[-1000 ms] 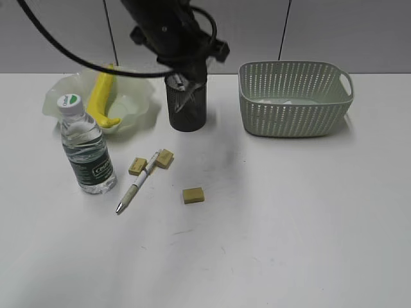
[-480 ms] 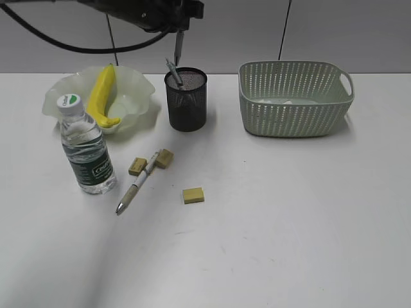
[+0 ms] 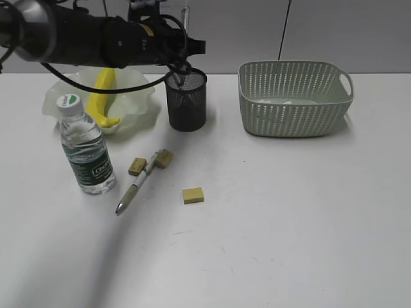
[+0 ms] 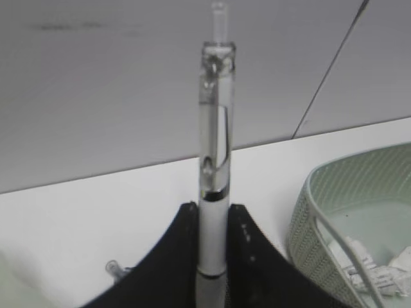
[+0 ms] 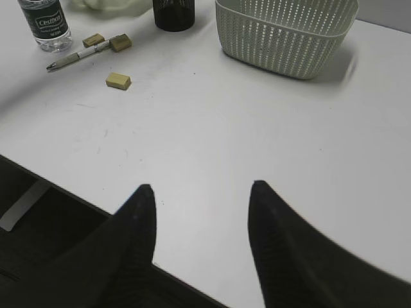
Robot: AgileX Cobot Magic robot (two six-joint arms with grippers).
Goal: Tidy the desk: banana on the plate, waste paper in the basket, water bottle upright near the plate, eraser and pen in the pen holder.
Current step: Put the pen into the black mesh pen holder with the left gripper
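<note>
Left gripper [image 4: 212,215]: clamped on a clear pen [image 4: 216,141], which stands upright between the jaws; the gripper hangs at the mouth of the pen holder [image 3: 186,109].
Right gripper [image 5: 202,192]: jaws apart, empty, over the near edge of the desk [image 3: 289,224].
Basket [image 3: 295,109]: back right, with the waste paper [image 4: 379,273] inside.
Plate [image 3: 138,106]: back left, with the banana [image 3: 99,96] in it.
Water bottle [image 3: 87,154]: upright, just in front of the plate.
Key relation: the held pen's long axis is vertical and the holder lies directly beneath it, so the drop looks to need a straight descent; a grey pen [image 3: 177,77] already leans inside.
White pen [image 3: 138,183]: lies slantwise on the desk right of the bottle, nearer the left arm.
Erasers: three tan blocks, two [image 3: 137,166] [image 3: 165,158] beside the white pen, one [image 3: 193,195] apart to its right.
</note>
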